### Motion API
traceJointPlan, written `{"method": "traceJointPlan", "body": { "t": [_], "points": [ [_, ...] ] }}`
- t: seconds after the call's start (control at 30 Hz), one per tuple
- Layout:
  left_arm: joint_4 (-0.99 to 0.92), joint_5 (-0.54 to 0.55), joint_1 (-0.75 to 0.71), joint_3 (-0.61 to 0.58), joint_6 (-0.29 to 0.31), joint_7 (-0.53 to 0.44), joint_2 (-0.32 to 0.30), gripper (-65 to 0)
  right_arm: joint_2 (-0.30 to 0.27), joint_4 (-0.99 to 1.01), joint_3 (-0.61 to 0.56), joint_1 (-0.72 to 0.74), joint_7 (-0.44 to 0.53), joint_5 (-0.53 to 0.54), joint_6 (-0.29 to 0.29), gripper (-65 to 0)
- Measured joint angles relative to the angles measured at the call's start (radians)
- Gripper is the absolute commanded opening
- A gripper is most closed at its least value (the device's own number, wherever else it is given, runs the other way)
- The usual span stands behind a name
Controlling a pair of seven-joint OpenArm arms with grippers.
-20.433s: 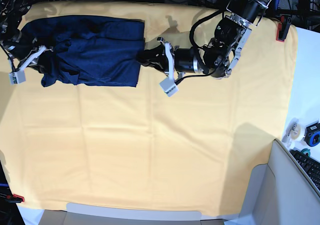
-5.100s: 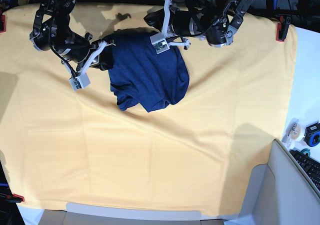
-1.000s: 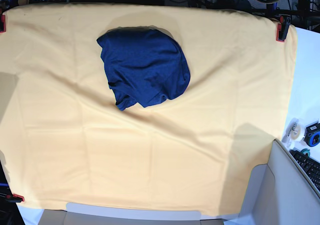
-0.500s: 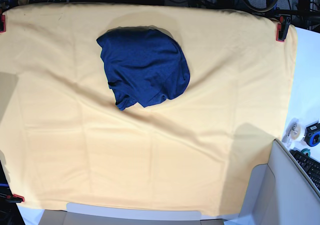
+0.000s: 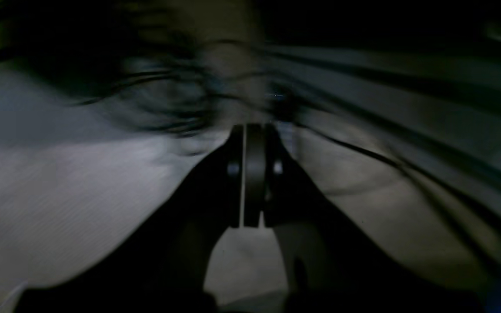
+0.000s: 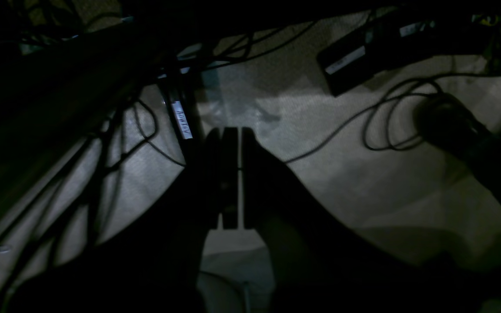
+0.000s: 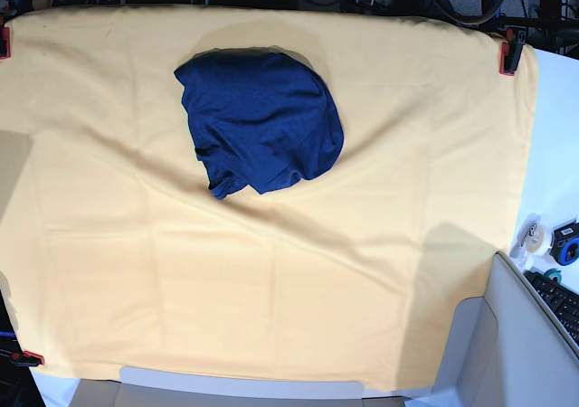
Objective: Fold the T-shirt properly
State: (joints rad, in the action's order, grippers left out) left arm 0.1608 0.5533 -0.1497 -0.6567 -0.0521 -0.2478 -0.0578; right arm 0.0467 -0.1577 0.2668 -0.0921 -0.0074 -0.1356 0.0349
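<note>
Left gripper [image 5: 254,174] closed, empty; T-shirt [image 7: 262,122] folded, rumpled.

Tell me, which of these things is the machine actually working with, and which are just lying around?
Part of the job:
T-shirt

Just lying about:
yellow table cloth
red clamp
tape roll
keyboard

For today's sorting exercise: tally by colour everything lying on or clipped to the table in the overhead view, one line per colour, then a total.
Navy blue: 1, the T-shirt
Yellow: 1, the table cloth
Red: 3, clamps at the cloth's edges
Total: 5
</note>
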Motion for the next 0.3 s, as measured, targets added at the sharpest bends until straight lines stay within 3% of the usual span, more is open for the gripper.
{"method": "traceJointPlan", "body": {
  "t": [0.07, 0.3],
  "points": [
    [0.000, 0.000, 0.001, 0.005, -0.084, -0.001, 0.005, -65.0, -0.012, 0.003, 0.000, 0.000, 0.000, 0.000, 0.001, -65.0],
    [-0.001, 0.000, 0.011, 0.011, -0.083, 0.005, 0.016, -65.0, -0.005, 0.001, 0.000, 0.023, 0.002, 0.000, -0.002, -65.0]
  ]
}}
